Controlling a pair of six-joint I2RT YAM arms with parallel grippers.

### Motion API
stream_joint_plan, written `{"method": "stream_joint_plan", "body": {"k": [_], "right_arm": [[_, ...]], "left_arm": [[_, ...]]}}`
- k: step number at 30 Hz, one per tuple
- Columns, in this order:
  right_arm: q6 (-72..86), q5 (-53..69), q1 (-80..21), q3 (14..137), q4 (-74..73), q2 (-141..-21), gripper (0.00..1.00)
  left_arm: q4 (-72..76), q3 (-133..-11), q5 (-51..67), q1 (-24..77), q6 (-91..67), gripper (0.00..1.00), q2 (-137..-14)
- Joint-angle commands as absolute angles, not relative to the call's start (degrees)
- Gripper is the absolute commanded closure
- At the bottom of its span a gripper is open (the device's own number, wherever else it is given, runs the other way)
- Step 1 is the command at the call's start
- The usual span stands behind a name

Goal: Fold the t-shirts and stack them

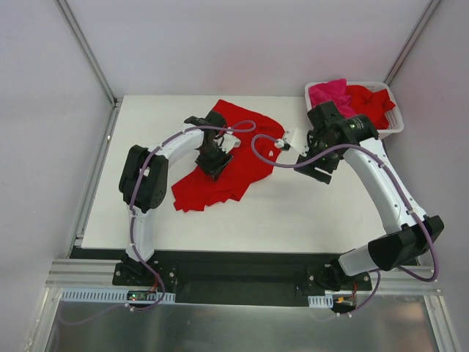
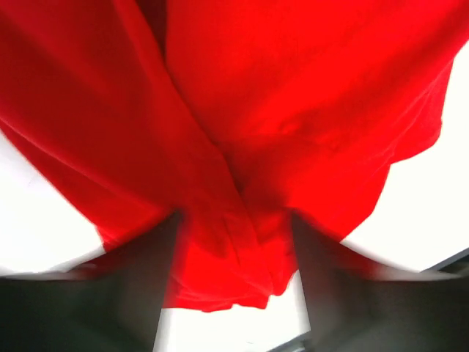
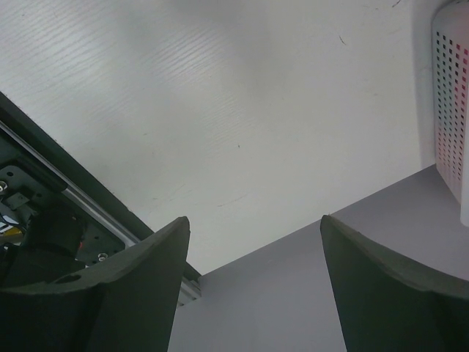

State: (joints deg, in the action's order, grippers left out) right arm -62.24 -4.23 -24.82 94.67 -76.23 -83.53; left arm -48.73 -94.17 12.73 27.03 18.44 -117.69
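**Gripping a red t-shirt for its first fold**

Item in hand: red t-shirt (image 1: 212, 189), lying crumpled and unfolded on the tabletop (image 1: 293, 213), left of middle and toward the far edge. Left gripper (image 1: 214, 163) low over its middle; fingers (image 2: 139, 293) apart, astride a raised ridge of red cloth filling the gap between them. Pinched or merely straddled: cannot tell. Right gripper (image 1: 316, 170) hanging just off the shirt's right edge, near the basket (image 1: 396, 123); fingers (image 3: 381, 293) wide, nothing between them.

Handling, as judged: closing fully on the ridge before any lift; taking a single layer rather than a bunch, to avoid dragging neighbouring folds along; bringing the right gripper to a hem or shoulder for drawing the shirt flat before folding. Lifting from the middle alone likely to leave a heap.

Stock awaiting: magenta t-shirt (image 1: 330, 94) and second red t-shirt (image 1: 370, 104), heaped in the white slotted basket at the far right corner. No folded stack seen yet.

Surface and room: plain white, matt, faintly scuffed. Pale walls (image 1: 242, 44) on three sides; metal posts (image 1: 88, 51) in the far corners; metal rail (image 1: 242, 293) along the near edge.
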Motion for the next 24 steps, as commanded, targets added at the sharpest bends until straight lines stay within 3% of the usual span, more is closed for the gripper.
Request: {"method": "stream_joint_plan", "body": {"k": [1, 3, 4, 16, 24], "right_arm": [[-62.75, -3.78, -24.26, 94.66, -81.04, -82.18, 0.25], [-62.84, -3.78, -24.34, 94.75, -81.12, -82.44, 0.25], [-62.84, -3.69, -24.35, 94.83, -81.12, -82.70, 0.25], [-63.28, -2.90, -24.26, 96.33, -81.12, -85.16, 0.24], [-63.11, -2.64, -24.35, 96.94, -81.65, -86.13, 0.24]], "left_arm": [[-49.66, -95.98, 14.24, 27.60, 18.10, 0.72, -117.33], [-49.66, -95.98, 13.19, 27.77, 18.19, 0.97, -116.37], [-49.75, -96.06, 12.66, 27.86, 18.45, 1.00, -115.93], [-50.71, -96.68, -3.94, 25.49, 28.02, 1.00, -100.82], [-40.10, -104.82, -16.86, 10.75, 41.64, 1.00, -101.15]]}}
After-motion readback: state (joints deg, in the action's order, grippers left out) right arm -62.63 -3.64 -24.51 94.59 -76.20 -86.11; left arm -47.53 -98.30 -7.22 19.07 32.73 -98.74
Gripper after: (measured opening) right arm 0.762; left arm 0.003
